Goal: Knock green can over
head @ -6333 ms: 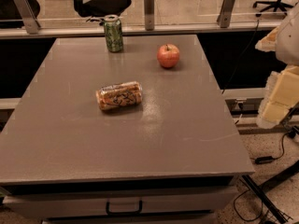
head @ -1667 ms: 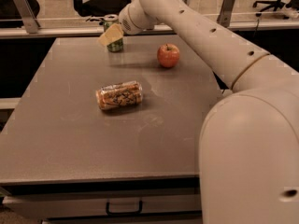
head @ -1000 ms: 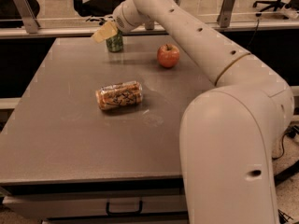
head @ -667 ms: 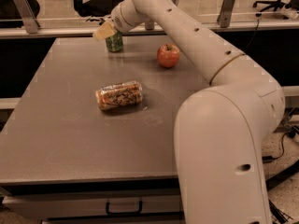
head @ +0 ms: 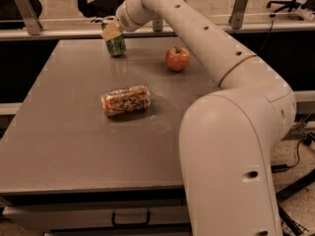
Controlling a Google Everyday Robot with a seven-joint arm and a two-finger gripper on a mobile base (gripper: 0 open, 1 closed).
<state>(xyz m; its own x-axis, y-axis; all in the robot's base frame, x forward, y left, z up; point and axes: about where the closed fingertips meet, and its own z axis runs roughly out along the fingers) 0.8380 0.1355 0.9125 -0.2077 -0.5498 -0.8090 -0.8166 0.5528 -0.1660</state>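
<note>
The green can (head: 117, 45) stands at the far left of the grey table (head: 74, 132); only its lower part shows, and it leans a little. My gripper (head: 111, 31) is at the can's top, covering its upper half. My arm reaches across the table from the lower right.
An orange-and-white can (head: 126, 100) lies on its side in the middle of the table. A red apple (head: 177, 58) sits at the far right. A rail with metal posts (head: 239, 6) runs behind the table. Office chairs stand beyond it.
My arm has come in from the right and reached the green can's top. In the last second the gripper has shifted slightly at the can, which still stands.
</note>
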